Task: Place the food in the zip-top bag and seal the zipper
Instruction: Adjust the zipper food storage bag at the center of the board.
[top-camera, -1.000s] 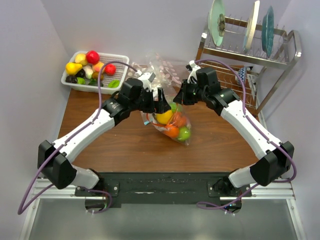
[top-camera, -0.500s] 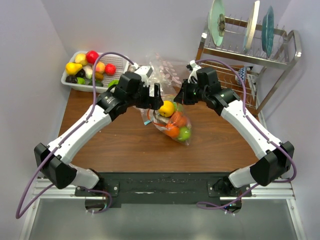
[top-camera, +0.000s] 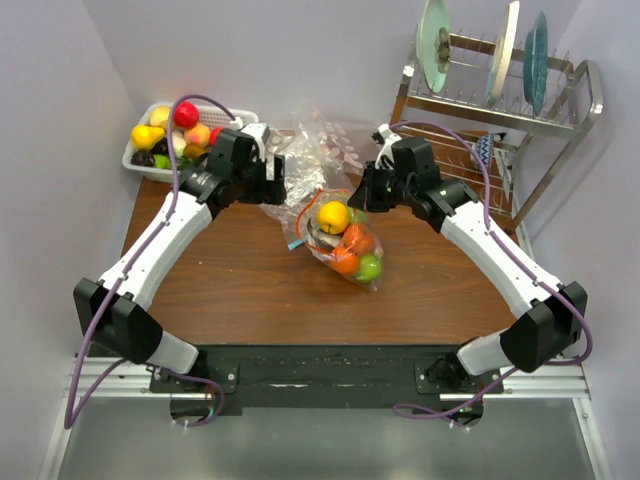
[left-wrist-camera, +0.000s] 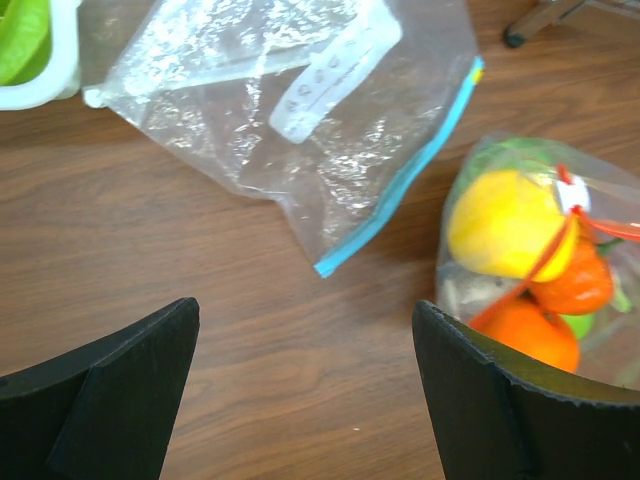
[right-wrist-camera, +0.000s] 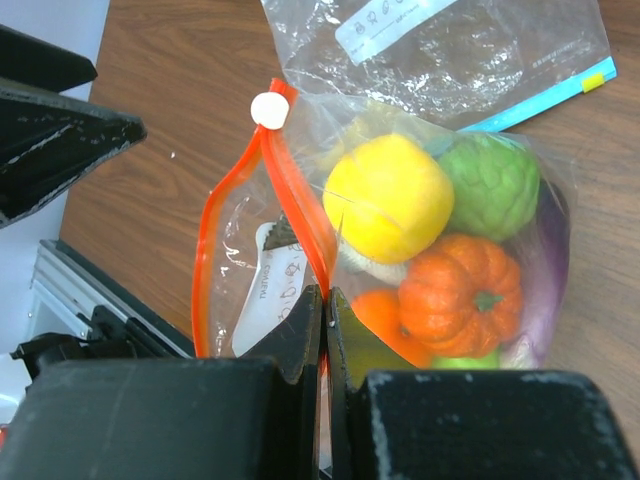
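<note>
The zip-top bag (top-camera: 345, 248) lies mid-table with food inside: a yellow fruit (right-wrist-camera: 388, 198), a green one (right-wrist-camera: 495, 185) and an orange pumpkin (right-wrist-camera: 460, 295). My right gripper (right-wrist-camera: 326, 300) is shut on the orange-red zipper (right-wrist-camera: 300, 205) at the bag's mouth, holding one side up, and the mouth gapes. A white slider (right-wrist-camera: 268, 110) sits at the strip's end. My left gripper (left-wrist-camera: 305, 380) is open and empty above bare wood, left of the bag (left-wrist-camera: 530, 260). In the top view the left gripper (top-camera: 272, 182) hangs between the basket and the bag.
A white basket (top-camera: 240, 122) with more toy fruit stands at the back left. A second clear bag with a blue strip (left-wrist-camera: 300, 110) lies behind the filled one. A metal dish rack (top-camera: 500, 100) with plates occupies the back right.
My left gripper has let the yellow fruit go into the bag and drawn back left towards the basket, its jaws a little narrower. The right gripper has kept its hold on the zipper.
</note>
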